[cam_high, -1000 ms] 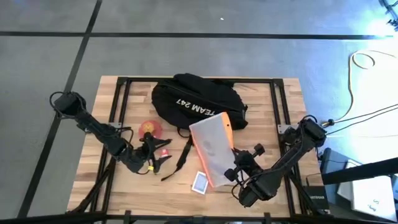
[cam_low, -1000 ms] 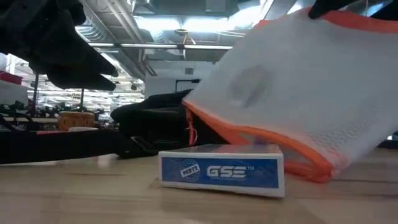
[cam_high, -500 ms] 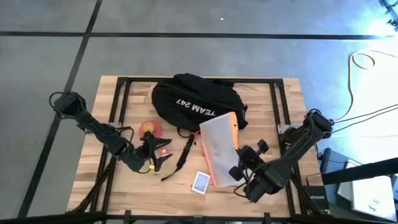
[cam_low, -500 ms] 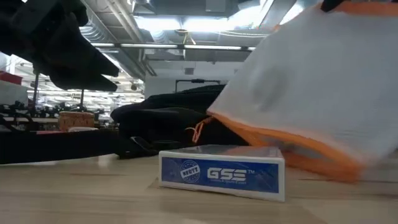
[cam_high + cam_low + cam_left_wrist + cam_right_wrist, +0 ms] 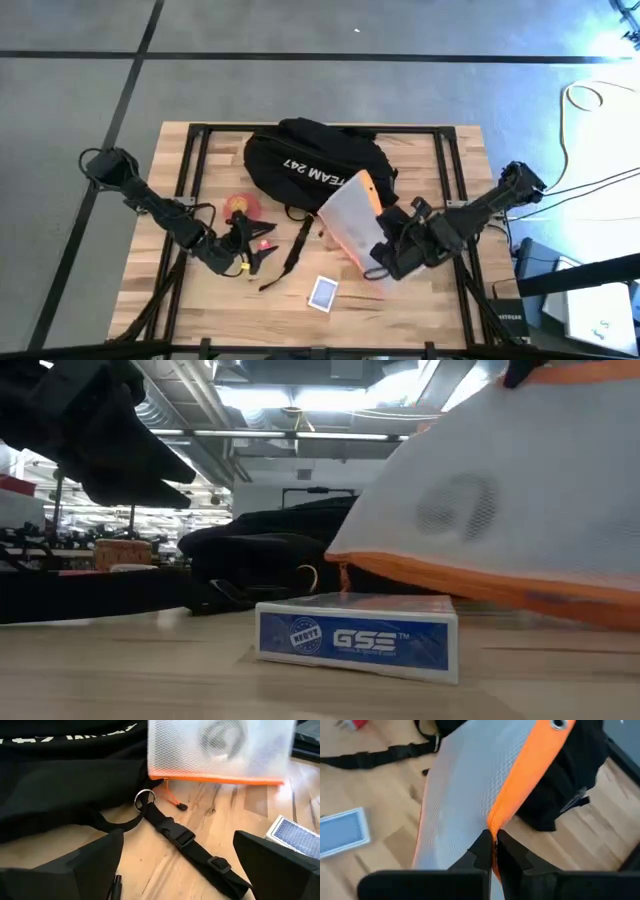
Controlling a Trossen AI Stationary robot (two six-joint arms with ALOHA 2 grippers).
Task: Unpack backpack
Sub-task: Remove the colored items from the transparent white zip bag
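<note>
At the table's right half, the right gripper point(image 5: 383, 256), pinched shut on the orange edge of a white mesh pouch point(image 5: 350, 215) and holding it lifted and tilted above the wood. Behind it, at the far middle of the table point(image 5: 440, 300), the backpack point(image 5: 310, 165), lying on its side with white lettering up, one strap point(image 5: 192, 845) trailing toward the front. In front, a blue card box point(image 5: 322, 292) flat on the wood, just under the pouch's low corner in the low view

On the left half, the left gripper point(image 5: 240, 255), fingers spread wide and empty, low over the table near a small red piece point(image 5: 264, 245) and an orange round thing point(image 5: 242, 205)

Step in hand, by the look of it: carrying the pouch clear of the backpack to set it down. For a clean placement: grip kept firm on the orange seam, since the mesh hangs limp and could swing; a bare patch of wood chosen, apart from the card box and the strap; pouch lowered until flat before release, not dropped from height. Risk: the dangling corner dragging the card box along
</note>
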